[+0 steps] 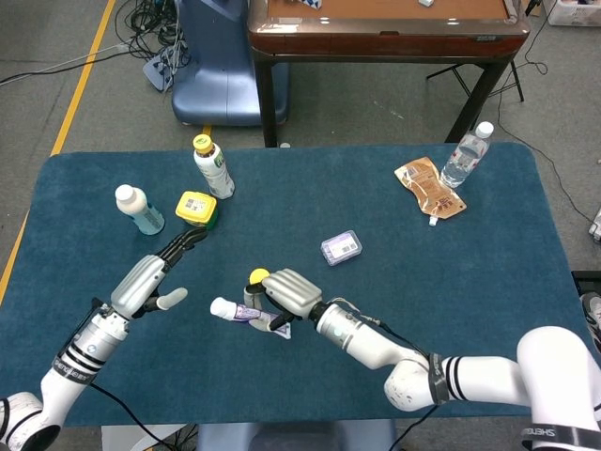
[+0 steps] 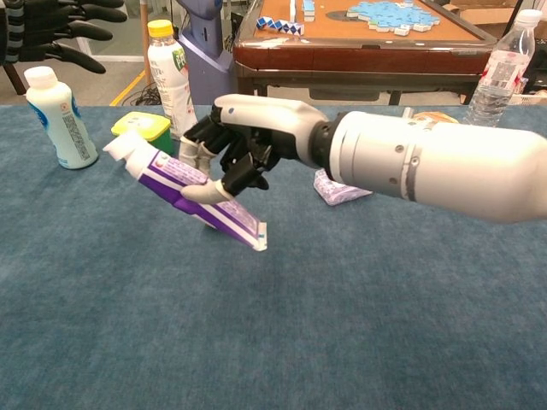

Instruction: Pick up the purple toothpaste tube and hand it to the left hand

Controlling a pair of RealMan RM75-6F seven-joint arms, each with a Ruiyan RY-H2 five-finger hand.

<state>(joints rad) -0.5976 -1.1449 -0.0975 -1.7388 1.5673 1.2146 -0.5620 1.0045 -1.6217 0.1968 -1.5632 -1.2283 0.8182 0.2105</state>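
Observation:
The purple toothpaste tube with a white cap hangs tilted above the blue cloth, cap end up and to the left. My right hand grips it around the middle, thumb on the near side. In the head view the tube juts left out of the right hand. My left hand is raised at the left with fingers spread and holds nothing; the chest view shows only its fingers at the top left corner. A gap of cloth separates the tube's cap from the left hand.
A yellow ball lies just behind the right hand. A small purple pack lies mid-table. At the back left stand a white bottle, a yellow-lidded tub and a yellow-capped bottle. A brown pouch and water bottle are back right.

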